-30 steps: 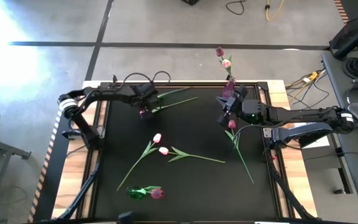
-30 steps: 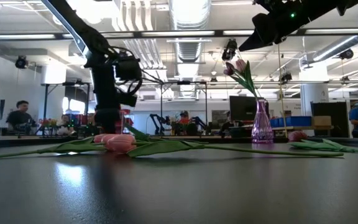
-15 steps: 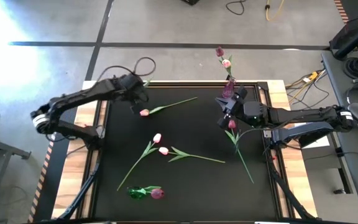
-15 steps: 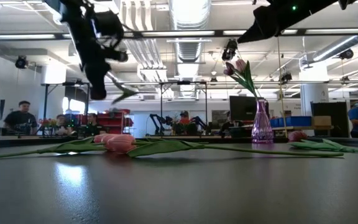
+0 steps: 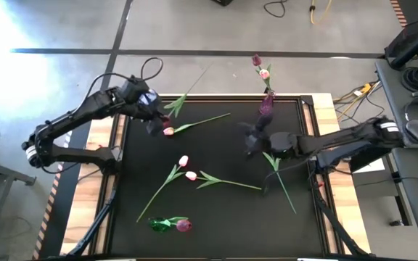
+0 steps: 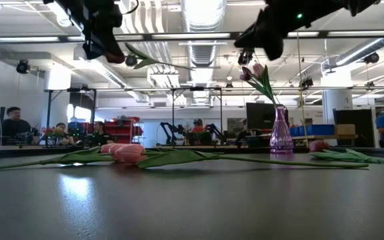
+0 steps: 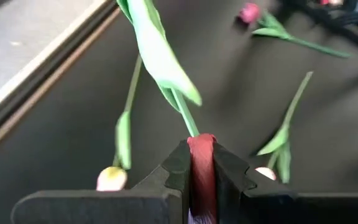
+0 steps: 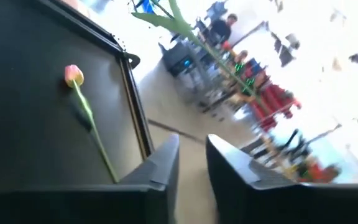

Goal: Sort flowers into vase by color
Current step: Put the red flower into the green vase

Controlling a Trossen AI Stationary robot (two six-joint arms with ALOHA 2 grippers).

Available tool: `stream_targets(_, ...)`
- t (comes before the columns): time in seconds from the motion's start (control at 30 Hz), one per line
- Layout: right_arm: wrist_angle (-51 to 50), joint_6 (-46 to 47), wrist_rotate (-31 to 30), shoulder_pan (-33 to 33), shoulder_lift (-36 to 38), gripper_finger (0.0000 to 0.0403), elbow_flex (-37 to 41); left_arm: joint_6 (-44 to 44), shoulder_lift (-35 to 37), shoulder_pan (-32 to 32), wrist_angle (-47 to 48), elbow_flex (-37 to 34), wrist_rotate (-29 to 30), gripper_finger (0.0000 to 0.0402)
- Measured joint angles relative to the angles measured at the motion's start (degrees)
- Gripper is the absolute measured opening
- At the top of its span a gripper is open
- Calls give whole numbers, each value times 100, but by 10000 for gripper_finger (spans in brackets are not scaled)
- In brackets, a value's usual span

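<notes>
Two tulips stand in the purple vase (image 5: 266, 106) at the table's far edge; five lie loose on the table. Near the far left corner, the left gripper (image 7: 201, 163) pinches a dark magenta tulip (image 7: 201, 171) aloft. The right gripper (image 8: 191, 155), empty and slightly parted, hangs right of centre.

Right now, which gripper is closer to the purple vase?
Right. The right gripper hangs just in front of the purple vase, empty. The left gripper is far across the table near the left rear corner, shut on a magenta tulip.
</notes>
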State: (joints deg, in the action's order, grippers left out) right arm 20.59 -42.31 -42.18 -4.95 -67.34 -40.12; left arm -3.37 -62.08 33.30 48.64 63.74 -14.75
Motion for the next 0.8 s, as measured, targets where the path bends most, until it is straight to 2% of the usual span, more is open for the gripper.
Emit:
stream_targets(0.2, 2063, -1807, -4, -70, -1141, 150, 0, -513, -161, -256, -503, -284, -498, 26)
stream_targets(0.37, 3732, -3474, -1, -34, -2034, 174, -170, -737, -399, -616, -1019, -389, -523, 26)
stream_targets(0.47, 3889, -4096, 11, 39, -2454, 173, -542, -841, -532, -827, -1303, -375, -540, 26)
stream_targets(0.8, 3843, -5281, -190, 461, -3492, 149, -1848, -1264, -719, -1475, -1769, -371, -585, 26)
